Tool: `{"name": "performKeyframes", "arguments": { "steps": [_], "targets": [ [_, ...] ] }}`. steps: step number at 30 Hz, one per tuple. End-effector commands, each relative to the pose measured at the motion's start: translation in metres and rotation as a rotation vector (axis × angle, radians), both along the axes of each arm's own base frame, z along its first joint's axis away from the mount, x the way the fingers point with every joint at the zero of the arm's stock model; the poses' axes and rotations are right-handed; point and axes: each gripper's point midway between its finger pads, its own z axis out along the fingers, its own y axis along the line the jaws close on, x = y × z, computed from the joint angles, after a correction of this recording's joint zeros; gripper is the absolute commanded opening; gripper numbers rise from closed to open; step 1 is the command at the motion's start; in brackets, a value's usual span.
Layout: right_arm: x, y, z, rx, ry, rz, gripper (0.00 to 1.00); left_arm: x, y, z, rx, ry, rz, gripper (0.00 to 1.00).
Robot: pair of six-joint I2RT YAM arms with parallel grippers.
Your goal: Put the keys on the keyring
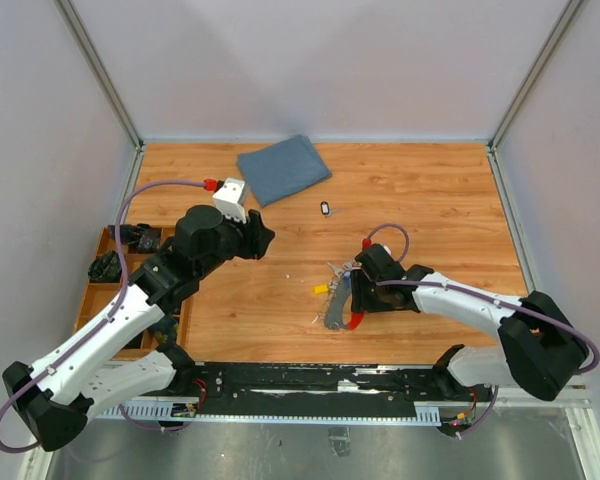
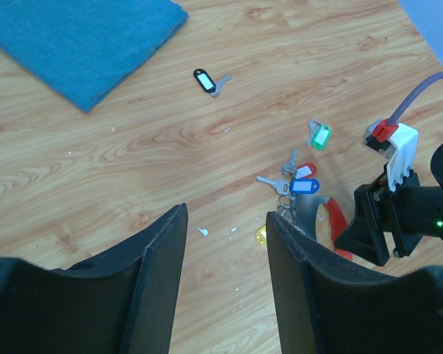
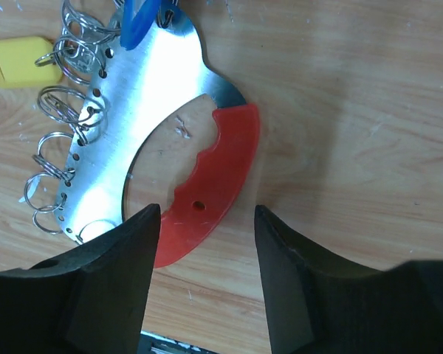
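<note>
Lying flat on the wooden counter point(image 1: 430, 200), the crescent-shaped silver metal keyring point(image 3: 125, 125) with a red plastic grip runs roughly near-to-far in the top view. Its hollow side faces the right arm, and small wire rings line its outer edge. A blue-tagged key point(image 2: 304, 186) overlaps its far tip, and a yellow-tagged key point(image 3: 15, 63) lies just beside the rings. A red-tagged key point(image 2: 306, 171), a green-tagged key point(image 2: 320, 136) and a black-tagged key point(image 2: 204, 80) lie farther back, toward a folded blue cloth point(image 1: 283, 168). The right tool point(image 3: 205, 221) stands part open over the red grip, clamping nothing. The left tool point(image 2: 225, 243), part open and empty, hovers apart on the keyring's left.
</note>
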Motion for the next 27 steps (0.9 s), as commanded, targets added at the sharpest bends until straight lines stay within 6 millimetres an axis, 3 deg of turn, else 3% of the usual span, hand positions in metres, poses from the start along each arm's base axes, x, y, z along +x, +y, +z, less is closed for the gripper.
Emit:
{"name": "performKeyframes", "arguments": {
  "steps": [1,4,10,15,18,21,24,26,27],
  "targets": [
    [0.006,-0.011,-0.011,-0.104,-0.011,-0.06,0.56,0.001,0.01,0.003,0.012,-0.027,0.029,0.52],
    [0.009,-0.006,-0.016,-0.102,-0.004,-0.05,0.52,0.001,0.012,0.003,0.017,-0.032,0.034,0.52],
    [0.022,0.007,-0.02,-0.131,-0.01,0.045,0.25,0.001,0.016,0.001,0.034,-0.03,0.045,0.52],
    [0.058,0.039,-0.004,-0.116,-0.139,0.284,0.26,0.0,0.021,-0.001,0.042,-0.018,0.066,0.53],
    [0.082,0.046,0.02,-0.154,-0.216,0.341,0.36,0.002,0.026,-0.004,0.031,0.002,0.09,0.53],
    [0.099,0.05,0.056,-0.151,-0.319,0.37,0.59,0.005,0.034,-0.008,0.015,0.028,0.13,0.54],
    [0.103,0.043,0.09,-0.126,-0.385,0.356,0.77,0.007,0.041,-0.013,-0.015,0.06,0.161,0.59],
    [0.101,0.03,0.106,-0.141,-0.388,0.317,0.99,0.008,0.046,-0.016,-0.034,0.083,0.188,0.66],
    [0.096,0.022,0.113,-0.153,-0.376,0.309,0.99,0.008,0.046,-0.016,-0.038,0.093,0.195,0.71]
  ]
}}
